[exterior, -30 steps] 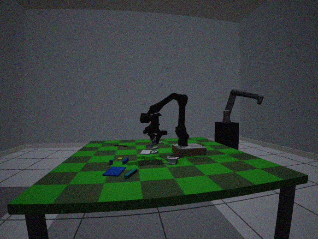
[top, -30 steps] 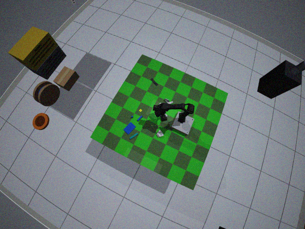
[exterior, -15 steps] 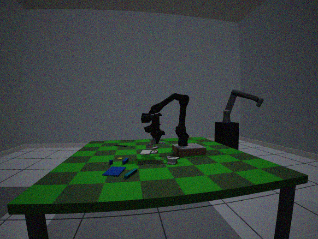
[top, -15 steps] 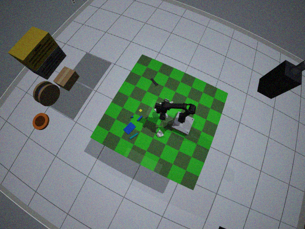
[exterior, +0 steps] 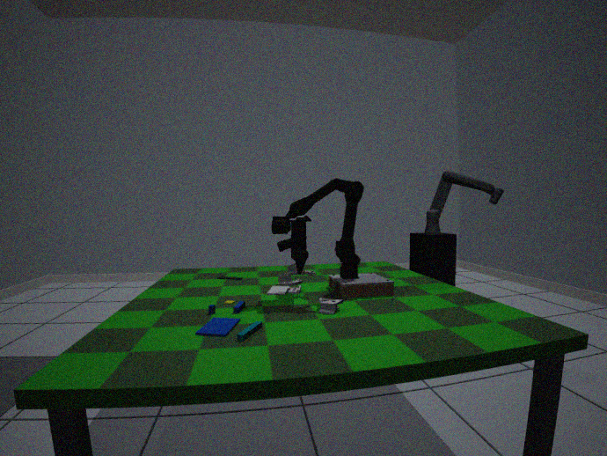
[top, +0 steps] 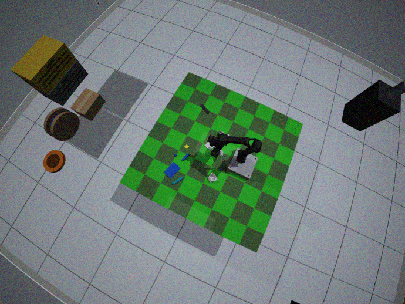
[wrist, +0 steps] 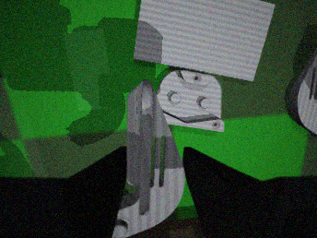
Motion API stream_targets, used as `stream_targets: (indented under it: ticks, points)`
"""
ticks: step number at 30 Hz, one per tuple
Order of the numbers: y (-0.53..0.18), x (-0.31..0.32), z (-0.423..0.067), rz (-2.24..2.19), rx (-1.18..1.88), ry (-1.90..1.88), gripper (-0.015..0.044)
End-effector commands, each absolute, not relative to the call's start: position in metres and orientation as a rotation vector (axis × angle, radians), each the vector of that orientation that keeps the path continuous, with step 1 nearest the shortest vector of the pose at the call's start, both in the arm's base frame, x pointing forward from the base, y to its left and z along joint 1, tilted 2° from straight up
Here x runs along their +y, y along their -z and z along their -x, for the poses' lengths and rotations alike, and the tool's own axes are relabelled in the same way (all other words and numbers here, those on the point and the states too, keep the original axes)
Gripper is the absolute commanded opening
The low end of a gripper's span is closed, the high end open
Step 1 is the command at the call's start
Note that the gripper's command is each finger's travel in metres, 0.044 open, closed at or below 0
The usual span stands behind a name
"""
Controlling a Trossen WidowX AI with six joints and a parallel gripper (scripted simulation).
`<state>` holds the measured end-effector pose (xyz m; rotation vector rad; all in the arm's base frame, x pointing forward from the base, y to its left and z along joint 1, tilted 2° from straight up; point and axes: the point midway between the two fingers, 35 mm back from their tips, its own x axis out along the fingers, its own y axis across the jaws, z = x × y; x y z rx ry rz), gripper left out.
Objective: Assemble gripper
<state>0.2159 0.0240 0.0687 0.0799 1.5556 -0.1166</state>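
My gripper [wrist: 156,153] [exterior: 300,272] is shut on a white jaw [wrist: 172,198], a curved pointed part with slots, held above the table. Beyond it in the wrist view lies the gripper base [wrist: 189,94], rounded, with two round pins standing bare. A large white rectangle [wrist: 205,37] [exterior: 278,290] adjoins it; I cannot tell whether they are one part. The second jaw [wrist: 310,102] shows partly at the wrist view's right edge, away from the base. A small blocky white part [top: 212,177] [exterior: 327,305], perhaps the housing plate, stands apart from the base.
On the green checkered table [top: 233,205] lie a blue plate [top: 172,169] [exterior: 218,326], a teal bar [top: 177,180] [exterior: 249,331], a blue bar [top: 185,157], a small blue block [exterior: 211,309], a yellow square [top: 186,146] and a dark bar [top: 204,108]. The arm stands on a pale block [top: 243,166].
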Motion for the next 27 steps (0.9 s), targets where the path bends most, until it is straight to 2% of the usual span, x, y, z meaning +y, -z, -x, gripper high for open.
stream_targets:
  ticks: [1,27]
  points:
    - [-0.069,0.023,-0.215,-0.090,1.554,0.134,0.0134]
    - [-0.071,0.011,-0.227,-0.078,1.554,0.124,0.0134]
